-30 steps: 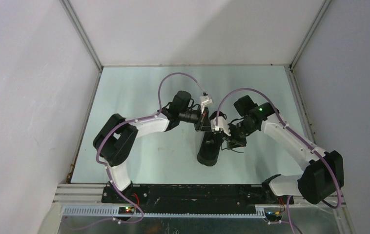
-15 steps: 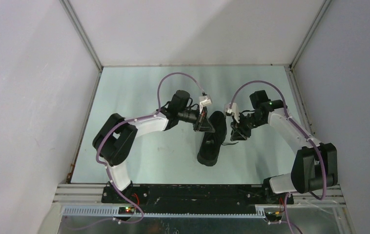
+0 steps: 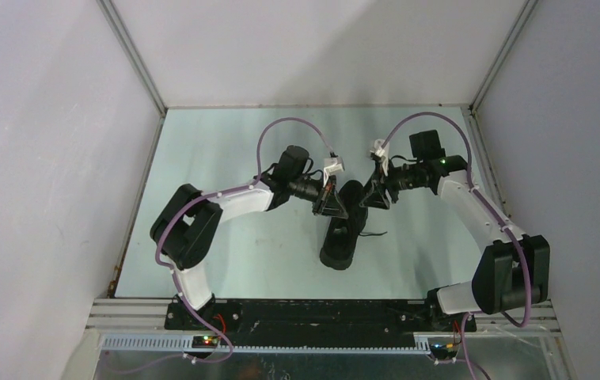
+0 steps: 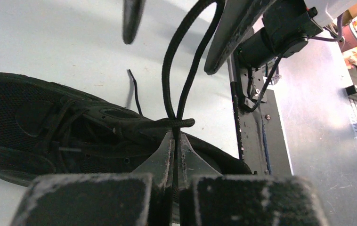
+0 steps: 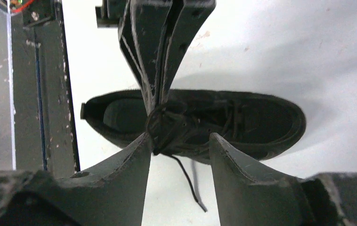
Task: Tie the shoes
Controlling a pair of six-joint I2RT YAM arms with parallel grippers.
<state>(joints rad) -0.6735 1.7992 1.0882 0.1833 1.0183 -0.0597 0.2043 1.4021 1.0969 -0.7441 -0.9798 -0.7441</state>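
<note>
The black shoe (image 3: 340, 245) lies mid-table, its toe away from the arm bases. My left gripper (image 3: 333, 204) is shut on a lace loop (image 4: 165, 75) that rises from the shoe (image 4: 49, 127) in the left wrist view. My right gripper (image 3: 366, 198) hovers open just right of it, holding nothing. In the right wrist view its fingers (image 5: 134, 160) straddle the loop (image 5: 165, 125) above the shoe (image 5: 252, 122), facing the left gripper (image 5: 160, 101). A loose lace end (image 5: 188, 179) trails onto the table.
White enclosure walls (image 3: 59, 158) ring the pale green table (image 3: 225, 142). A black base rail (image 3: 297, 317) with metal framing runs along the near edge. Purple cables (image 3: 281, 127) arc over both arms.
My right gripper has opened and let go of the lace. It swung from the shoe's right side toward the far end, up to the loop. The left gripper has stayed put.
</note>
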